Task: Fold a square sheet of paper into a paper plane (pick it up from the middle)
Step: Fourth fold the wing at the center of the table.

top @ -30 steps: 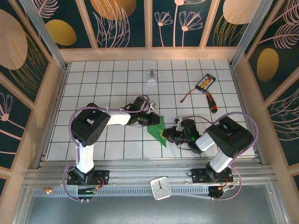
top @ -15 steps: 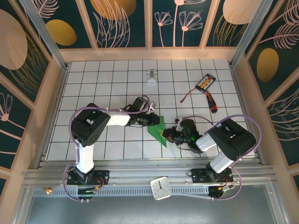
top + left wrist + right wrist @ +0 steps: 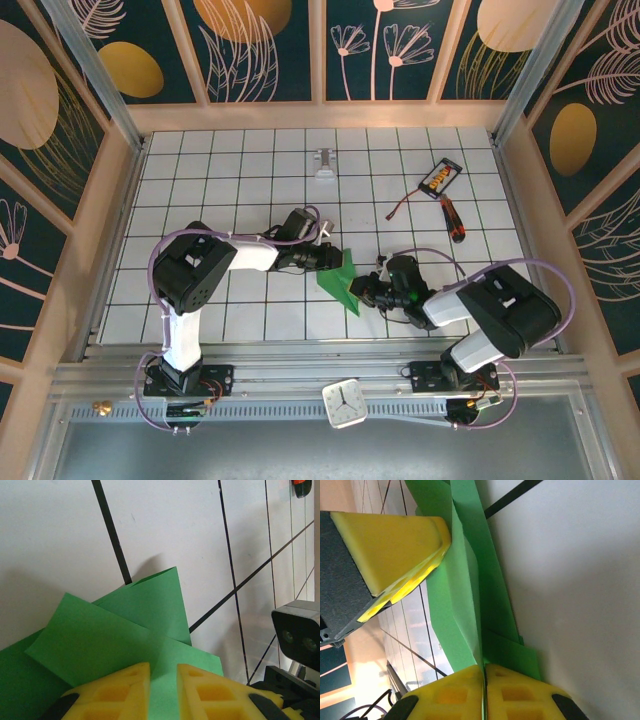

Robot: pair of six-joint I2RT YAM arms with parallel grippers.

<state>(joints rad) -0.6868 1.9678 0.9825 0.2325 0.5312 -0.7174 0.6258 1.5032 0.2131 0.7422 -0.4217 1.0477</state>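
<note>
Green sheet (image 3: 340,279) sits mid-desk (image 3: 250,170) near the front edge, btwn the two arms, partly lifted off the tiles.

R end effector (image 3: 484,696): pads pressed flat together w/ a folded edge of the sheet caught in the seam, so it's clenched on the paper. L end effector (image 3: 163,690): pads nearly together, thin slit btwn them w/ green showing in it. Can't tell if it's clamping the paper or just bearing down on it. In the R wrist view its pad lies against the upper layer of the sheet.

Progress, as a judgement: early-to-mid. The sheet is no longer a flat square. L wrist view shows approx 2–3 overlapping layers w/ angled flaps, and the overhead shape is a rough wedge. No slim dart, and no clean centre crease or wings visible. Left to do: prob sharpen the nose folds, fold along the middle, turn down wings.
</note>
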